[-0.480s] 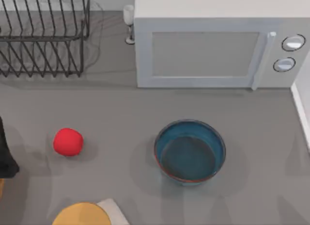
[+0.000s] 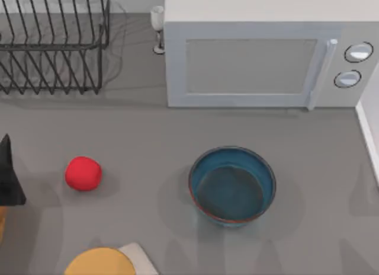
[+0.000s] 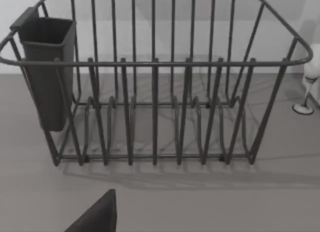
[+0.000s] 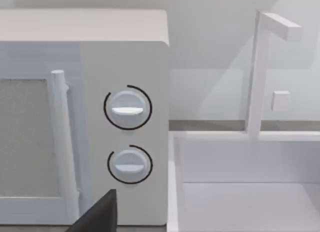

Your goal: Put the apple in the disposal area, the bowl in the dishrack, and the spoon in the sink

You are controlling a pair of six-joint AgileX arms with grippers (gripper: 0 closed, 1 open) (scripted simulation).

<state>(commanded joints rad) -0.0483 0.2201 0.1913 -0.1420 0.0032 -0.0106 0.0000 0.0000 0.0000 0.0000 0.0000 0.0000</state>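
— Where is the left hand [image 2: 8, 174]?

— At the tabletop's [image 2: 148, 138] left edge, a dark shape just left of the apple [image 2: 83, 173], not touching it. I cannot tell whether it is spread or pressed together.

— And the bowl [image 2: 232, 186]?

— Upright in the middle, well apart from the apple — open grey surface lies between them. The microwave [image 2: 266, 56] stands behind it; the dishrack [image 2: 53, 44] sits in the far left corner, a wine glass [image 2: 157, 27] beside it.

— The sink [image 4: 245, 192]?

— White, right of the microwave.

Dishrack [image 3: 155, 82]: thin dark metal wire, matt. Apple [image 2: 83, 173]: smooth, matt red skin; bowl [image 2: 232, 186]: smooth glazed-looking teal with reddish rim. Tabletop [image 2: 148, 138]: flat grey, matt; microwave [image 2: 260, 56]: smooth white casing.
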